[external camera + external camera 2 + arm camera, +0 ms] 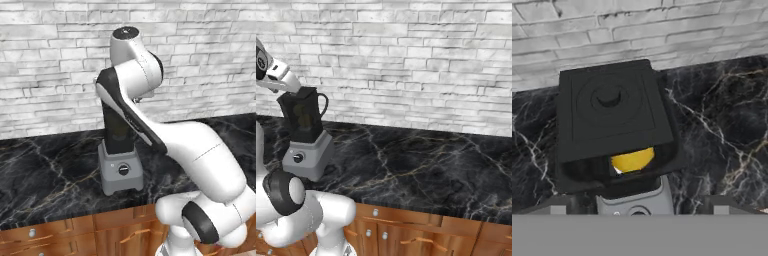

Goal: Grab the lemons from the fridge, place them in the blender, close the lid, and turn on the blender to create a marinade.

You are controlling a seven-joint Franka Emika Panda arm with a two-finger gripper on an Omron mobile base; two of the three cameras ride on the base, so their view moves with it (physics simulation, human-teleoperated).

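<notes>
Left base view first: we see the blender (120, 167) sitting just left of the middle of the frame on the black marble table (45, 175), its grey base with the round black knob facing us. The white arm sweeps up from the lower right and crosses in front of the dark jar, so most of the jar is hidden.

Right base view: the same blender (306, 137) is over at the left edge, on the table (421, 170). The jar has a handle on its right side and there's something yellowish showing through the smoky wall, too murky to name from here. The arm's end comes in from the upper left, right above the jar top.

Hand view: we're looking down on the lid (612, 107), a black square cap sitting on the jar in the middle of the frame. Below its near edge a lemon (632, 160) shows yellow inside the jar. The pincer (637, 209) is released, its two tips spread wide at the bottom of the frame, either side of the blender base, gripping nothing.
</notes>
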